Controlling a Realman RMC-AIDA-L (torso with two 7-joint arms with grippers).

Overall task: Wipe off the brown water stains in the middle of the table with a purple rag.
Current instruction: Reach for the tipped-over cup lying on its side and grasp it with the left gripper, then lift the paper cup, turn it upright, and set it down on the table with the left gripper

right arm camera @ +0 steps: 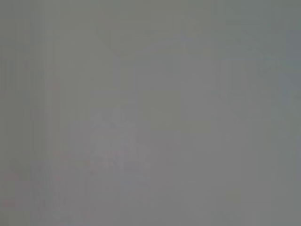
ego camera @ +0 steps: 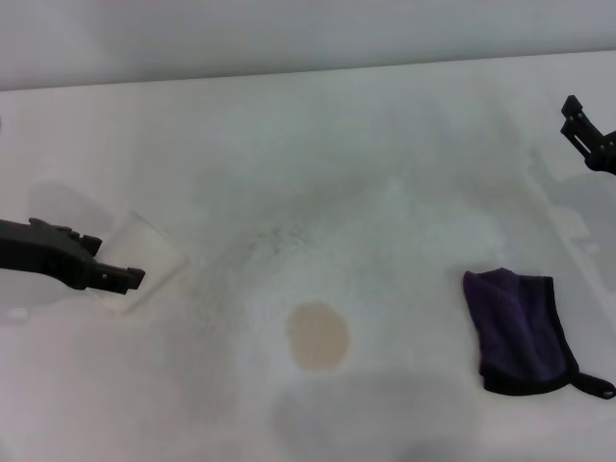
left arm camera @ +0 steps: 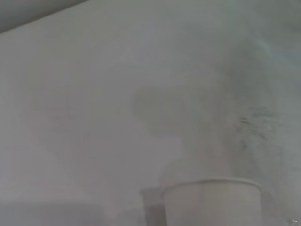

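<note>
Lying untouched at about four o'clock on the counter (ego camera: 318, 125), the purple rag (ego camera: 520, 327) sits folded with its black loop trailing toward the near right edge, so the wiping has not begun. At roughly six o'clock from the middle, a pale tan oval, the brown water stain (ego camera: 318, 336), is whole and wet-looking, well apart from the rag, with a scatter of dark specks (ego camera: 279, 241) just beyond it. At nine o'clock the left gripper (ego camera: 120, 277) hovers beside a white cup (ego camera: 144, 255), whose rim fills the near part of the left wrist view (left arm camera: 211, 200); its fingers are apart. Up at two o'clock the right gripper (ego camera: 589, 135) hangs far from the rag, its state unclear. Everything is left, by my reckoning: picking up the rag, carrying it over, rubbing the stain away
</note>
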